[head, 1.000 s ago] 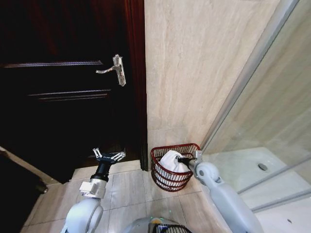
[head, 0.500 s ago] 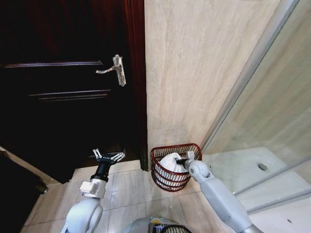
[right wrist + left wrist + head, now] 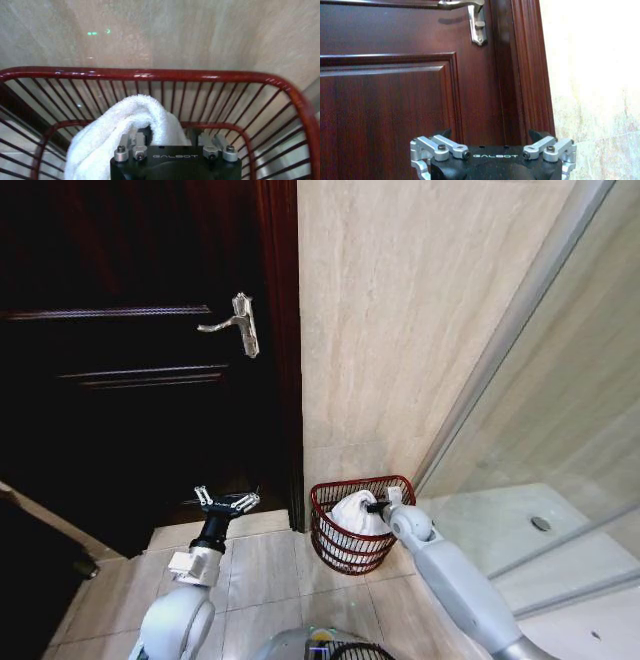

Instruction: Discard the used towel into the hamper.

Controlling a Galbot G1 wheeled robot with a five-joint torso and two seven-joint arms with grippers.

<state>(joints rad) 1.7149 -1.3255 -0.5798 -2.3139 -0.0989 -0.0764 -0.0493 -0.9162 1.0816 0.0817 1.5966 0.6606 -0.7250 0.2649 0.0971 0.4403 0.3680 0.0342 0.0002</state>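
1. My head view is split: the door (image 3: 120,360) on my left sinks into near-black shadow, while the tiled wall (image 3: 400,320) is evenly bright.
2. The straight shower glass frame (image 3: 520,330) leans and bows towards the edge.
3. At my right wrist, glare streaks the hamper (image 3: 150,73) rim, and two green specks glow on the wall.
4. My left wrist view is unevenly lit and soft.

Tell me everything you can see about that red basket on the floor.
The hamper is a dark red wire basket with thin upright bars and a rounded rim, open on top. It stands upright on the tiled floor against the beige wall, between the dark door and the glass shower screen. A white towel bulges inside it, where the right gripper reaches in.
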